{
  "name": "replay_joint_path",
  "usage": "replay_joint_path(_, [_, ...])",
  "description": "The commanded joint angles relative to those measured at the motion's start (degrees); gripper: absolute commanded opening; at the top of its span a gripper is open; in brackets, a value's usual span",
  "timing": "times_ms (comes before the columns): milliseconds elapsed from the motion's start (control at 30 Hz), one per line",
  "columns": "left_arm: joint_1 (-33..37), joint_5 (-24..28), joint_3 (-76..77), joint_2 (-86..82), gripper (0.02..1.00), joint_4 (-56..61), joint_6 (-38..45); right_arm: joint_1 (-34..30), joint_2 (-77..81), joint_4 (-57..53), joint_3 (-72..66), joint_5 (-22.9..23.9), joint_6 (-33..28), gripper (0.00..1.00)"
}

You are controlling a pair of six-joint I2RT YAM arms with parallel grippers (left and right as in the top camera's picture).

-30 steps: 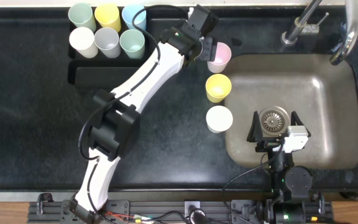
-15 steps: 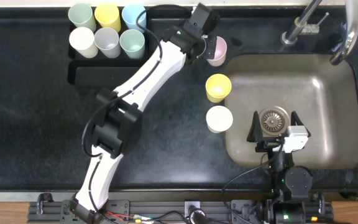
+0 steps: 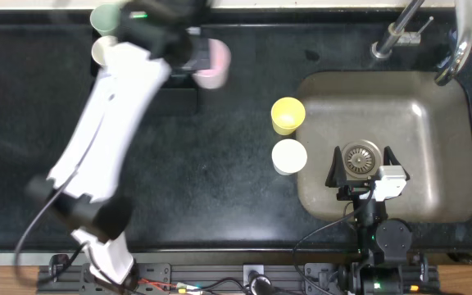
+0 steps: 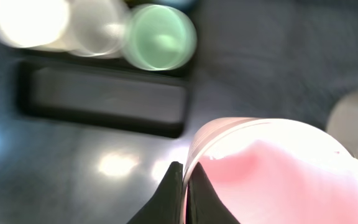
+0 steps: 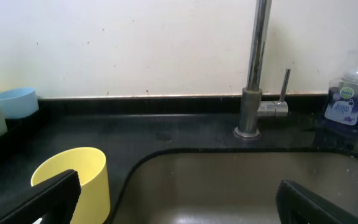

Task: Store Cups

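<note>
The left arm smears across the upper left of the top view, and its bulk hides most of the stored cups and part of the black tray. Both dark fingers of the left claw can be made out in the left wrist view, one pressed against the outside of the pink cup's rim; the other is inside the cup. The claw is clenched on that cup.

The pink cup hangs in the upper left of the top view, above the tabletop just beside the tray's right end. Its open mouth faces up towards the wrist camera, so its long axis runs roughly upright; blur keeps any tilt from being judged. A green cup and two pale cups stand on the tray's far side.

Half a second ago the pink cup was at upper centre by the sink's corner; it has since swung left. The yellow cup and white cup at the sink's left edge have not moved, nor has the right claw, spread wide over the basin.
</note>
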State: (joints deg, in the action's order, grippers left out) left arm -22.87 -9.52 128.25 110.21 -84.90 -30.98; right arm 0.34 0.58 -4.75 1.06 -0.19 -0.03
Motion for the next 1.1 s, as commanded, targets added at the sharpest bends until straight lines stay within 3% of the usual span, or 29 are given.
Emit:
replay_joint_path(33, [4.07, -4.7, -7.78, -7.78, 0.036, -0.22, -7.74, -0.33, -0.37, 0.31, -0.79, -0.39, -0.15, 0.998])
replay_joint_path(133, [9.55, -3.1, -17.16, -14.27, 0.036, 3.5, -11.3, -0.33, -0.37, 0.31, -0.79, -0.39, -0.17, 0.998])
replay_joint_path(300, [22.86, 8.94, -34.73, -23.37, 0.038, 14.34, -11.32, -0.33, -0.37, 0.31, -0.79, -0.39, -0.15, 0.998])
replay_joint_path(400, [29.44, 12.09, -39.91, -25.0, 0.036, 16.09, -11.34, -0.33, -0.37, 0.31, -0.79, -0.39, -0.15, 0.998])
replay_joint_path(600, [35.36, 10.64, -40.87, -23.85, 0.036, 16.2, -11.32, -0.33, -0.37, 0.31, -0.79, -0.39, -0.15, 0.996])
replay_joint_path(867, [35.58, 5.97, -40.87, -18.62, 0.036, 18.25, -13.75, -0.33, -0.37, 0.31, -0.79, -0.39, -0.15, 0.998])
replay_joint_path(1100, [35.6, 5.84, -40.87, -14.16, 0.036, 22.86, -14.38, -0.33, -0.37, 0.31, -0.79, -0.39, -0.17, 0.996])
